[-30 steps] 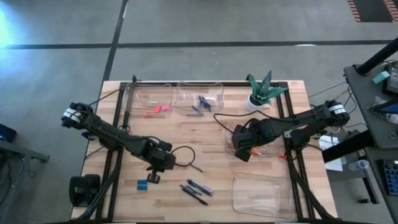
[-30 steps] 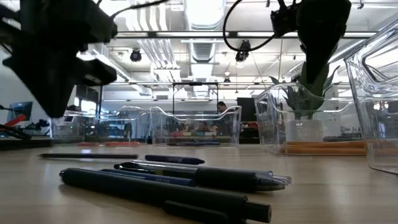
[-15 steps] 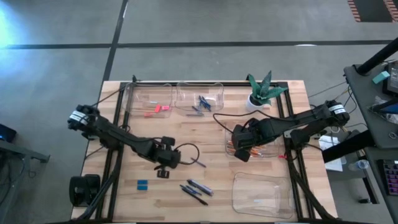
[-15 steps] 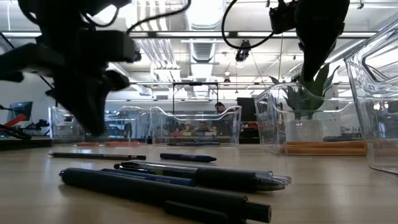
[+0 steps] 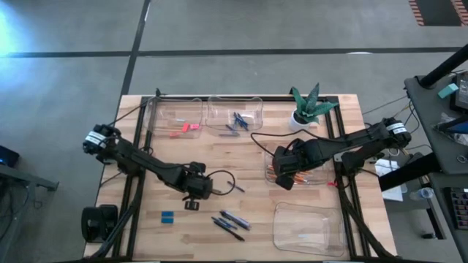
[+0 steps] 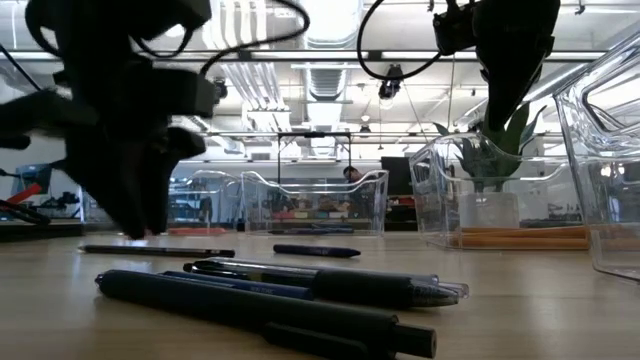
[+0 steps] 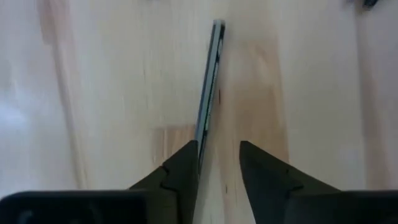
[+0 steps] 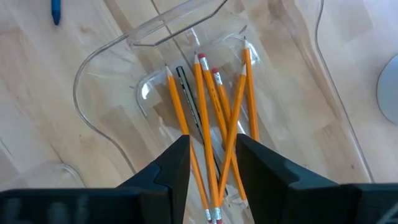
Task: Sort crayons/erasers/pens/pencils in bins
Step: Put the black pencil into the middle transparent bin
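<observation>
A thin dark stick [image 7: 210, 87] lies flat on the wood, also seen in the low view [image 6: 160, 251]. My left gripper [image 7: 219, 152] stands open just over its near end, left of the table's middle [image 5: 194, 197], fingers pointing steeply down. A short blue stick [image 5: 237, 188] lies just to its right. My right gripper [image 8: 213, 155] hangs open above the bin [image 5: 301, 174] holding orange pencils [image 8: 205, 106], with nothing between its fingers. Dark pens [image 5: 230, 221] lie near the front edge, and a blue eraser [image 5: 167, 216] lies to their left. My left gripper stands with one finger [image 7: 183, 168] right beside the thin stick's near end [image 7: 199, 140], and the fingers lie along the stick. The finger hides that end, so I cannot tell whether it touches. The stick lies flat on the table.
Two clear bins stand at the far edge, one with pink erasers [image 5: 184, 128], one with blue crayons [image 5: 237, 119]. Another clear bin [image 5: 307, 228] sits at the near right. A potted plant [image 5: 307, 106] stands at the far right. A black cable [image 5: 219, 177] loops beside my left gripper.
My left gripper has sunk toward the table and shifted toward the right edge. The thin dark stick has slid a little to the right. The short blue stick has slid toward the right and far edges.
</observation>
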Controlling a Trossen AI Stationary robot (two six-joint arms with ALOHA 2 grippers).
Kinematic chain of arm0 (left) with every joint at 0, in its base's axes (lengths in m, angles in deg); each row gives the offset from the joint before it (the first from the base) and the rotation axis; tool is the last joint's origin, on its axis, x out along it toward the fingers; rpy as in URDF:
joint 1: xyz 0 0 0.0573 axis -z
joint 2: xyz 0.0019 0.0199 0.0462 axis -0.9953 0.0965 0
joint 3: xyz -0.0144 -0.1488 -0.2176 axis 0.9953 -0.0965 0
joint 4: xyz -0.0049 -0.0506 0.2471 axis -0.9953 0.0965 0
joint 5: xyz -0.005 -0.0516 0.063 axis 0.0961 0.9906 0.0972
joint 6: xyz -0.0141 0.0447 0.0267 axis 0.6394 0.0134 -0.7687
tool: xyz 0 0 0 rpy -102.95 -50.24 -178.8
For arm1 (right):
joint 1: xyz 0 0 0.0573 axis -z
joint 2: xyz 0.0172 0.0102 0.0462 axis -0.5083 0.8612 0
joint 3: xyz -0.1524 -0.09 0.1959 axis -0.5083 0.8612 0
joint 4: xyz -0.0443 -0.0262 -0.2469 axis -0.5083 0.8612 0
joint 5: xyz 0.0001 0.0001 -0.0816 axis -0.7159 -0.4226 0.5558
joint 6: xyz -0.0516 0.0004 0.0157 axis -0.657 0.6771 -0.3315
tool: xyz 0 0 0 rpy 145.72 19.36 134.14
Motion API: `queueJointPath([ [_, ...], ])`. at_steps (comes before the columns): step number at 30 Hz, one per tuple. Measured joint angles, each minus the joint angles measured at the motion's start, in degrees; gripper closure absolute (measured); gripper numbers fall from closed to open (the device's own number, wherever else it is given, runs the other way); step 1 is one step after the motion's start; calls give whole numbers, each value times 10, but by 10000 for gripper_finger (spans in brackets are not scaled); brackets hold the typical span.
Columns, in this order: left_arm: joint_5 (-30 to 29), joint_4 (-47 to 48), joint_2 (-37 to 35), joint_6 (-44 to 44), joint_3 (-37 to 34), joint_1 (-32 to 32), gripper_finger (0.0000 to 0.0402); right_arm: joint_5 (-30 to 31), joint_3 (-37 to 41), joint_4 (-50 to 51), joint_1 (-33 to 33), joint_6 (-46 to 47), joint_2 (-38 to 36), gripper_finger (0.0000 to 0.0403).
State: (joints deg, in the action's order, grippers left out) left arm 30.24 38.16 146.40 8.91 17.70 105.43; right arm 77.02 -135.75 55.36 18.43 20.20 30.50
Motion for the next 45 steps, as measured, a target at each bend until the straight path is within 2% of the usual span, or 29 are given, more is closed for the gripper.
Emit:
queueJointPath([
  [8, 10, -4, 32, 3, -6, -4, 302, 0, 0, 0, 0, 1, 0, 291],
  [16, 12, 10, 13, -2, -1, -7, 309, 0, 0, 0, -4, 1, 0, 287],
  [21, -71, 0, -13, -48, 16, -22, 309, 0, 0, -1, -4, 1, 0, 290],
  [31, -88, -47, 0, -84, 12, -138, 309, 0, 5, -1, -4, 2, 0, 291],
  [35, -88, -61, -1, -143, 10, -179, 309, 0, 7, -3, -4, 2, 0, 295],
  [39, -34, -66, 0, -220, 7, -209, 309, 0, 8, -7, -4, 2, 0, 298],
  [45, -13, -84, 20, -260, 7, -247, 309, 0, 9, -14, -4, 2, 0, 295],
])
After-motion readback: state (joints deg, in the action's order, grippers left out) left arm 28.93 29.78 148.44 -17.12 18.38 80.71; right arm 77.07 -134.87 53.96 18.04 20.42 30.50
